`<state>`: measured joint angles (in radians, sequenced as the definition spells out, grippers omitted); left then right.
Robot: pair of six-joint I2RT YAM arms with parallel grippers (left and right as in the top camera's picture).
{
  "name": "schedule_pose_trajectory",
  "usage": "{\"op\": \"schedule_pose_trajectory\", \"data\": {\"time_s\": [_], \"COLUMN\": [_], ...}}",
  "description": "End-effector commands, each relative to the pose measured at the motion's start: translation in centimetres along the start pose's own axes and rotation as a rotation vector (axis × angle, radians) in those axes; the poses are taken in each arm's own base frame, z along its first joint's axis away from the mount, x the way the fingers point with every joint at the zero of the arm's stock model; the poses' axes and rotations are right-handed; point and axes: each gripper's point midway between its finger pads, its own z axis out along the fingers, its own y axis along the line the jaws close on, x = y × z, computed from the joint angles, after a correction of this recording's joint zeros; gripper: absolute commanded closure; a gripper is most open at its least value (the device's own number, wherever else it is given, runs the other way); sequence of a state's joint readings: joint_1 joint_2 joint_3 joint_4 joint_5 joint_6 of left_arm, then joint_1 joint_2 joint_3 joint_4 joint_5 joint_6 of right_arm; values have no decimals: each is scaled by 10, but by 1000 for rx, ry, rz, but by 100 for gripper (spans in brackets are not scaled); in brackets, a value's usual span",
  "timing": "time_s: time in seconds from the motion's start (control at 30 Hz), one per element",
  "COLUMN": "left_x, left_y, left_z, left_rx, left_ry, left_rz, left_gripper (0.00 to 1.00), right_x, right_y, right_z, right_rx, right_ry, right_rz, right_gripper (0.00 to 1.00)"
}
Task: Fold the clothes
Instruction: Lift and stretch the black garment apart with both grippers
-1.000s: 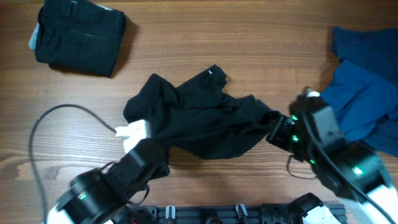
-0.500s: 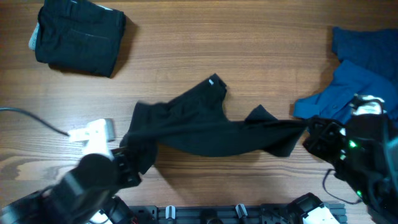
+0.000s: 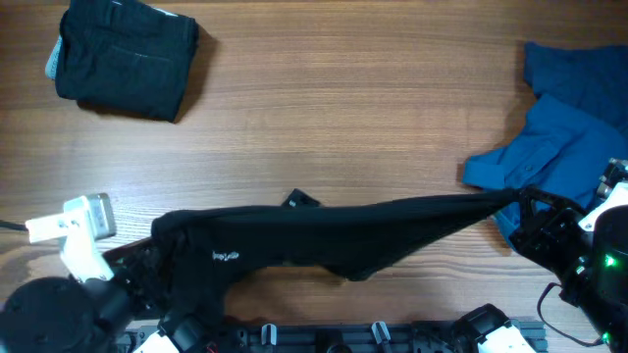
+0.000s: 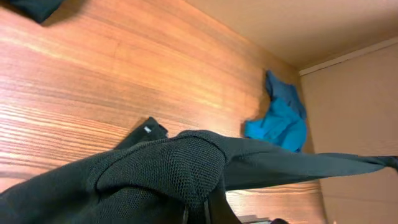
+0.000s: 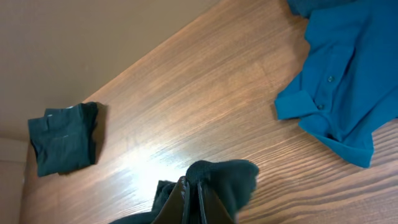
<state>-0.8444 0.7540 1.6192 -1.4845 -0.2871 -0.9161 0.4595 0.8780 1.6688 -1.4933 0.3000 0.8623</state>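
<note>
While taut, shirt [image 3: 324, 240] near blue garments [image 3: 569, 147]

Four garments were at one table [image 3: 373, 88]: two black, a black shirt [image 3: 324, 235] along the near edge and a folded black garment [image 3: 123, 59] at the far left corner; two blue, a blue shirt [image 3: 564, 162] at the right edge, a blue piece [image 3: 574, 69] at the far right corner.

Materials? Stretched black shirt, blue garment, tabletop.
Black shirt: matte knit mesh by its look, fine pores visible up close. Blue garment: smooth woven cloth with buttons, maybe cotton. Tabletop: wood grain, slight sheen, possibly laminate.
</note>
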Motion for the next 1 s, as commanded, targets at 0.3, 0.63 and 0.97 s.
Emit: {"op": "schedule_pose_trajectory", "data": {"time_s": [0.3,0.63,0.97], "left_x": [-5,1,-2], "left_y": [-8,-2,22], "left_z": [49,100,106], "left_rx": [-194,-414,-570], "left_ry": [28,85,88], "left_rz": [89,179,170], "left_gripper": [94,93,75], "right_x": [-13,-15,-15], "right_y": [0,-6,-19], "right_z": [23,52,60], "right_rx": [124,280,389], "right_ry": [-29,-14,-16], "right_rz": [-19,-53,-50], "right_gripper": [96,96,96]}}
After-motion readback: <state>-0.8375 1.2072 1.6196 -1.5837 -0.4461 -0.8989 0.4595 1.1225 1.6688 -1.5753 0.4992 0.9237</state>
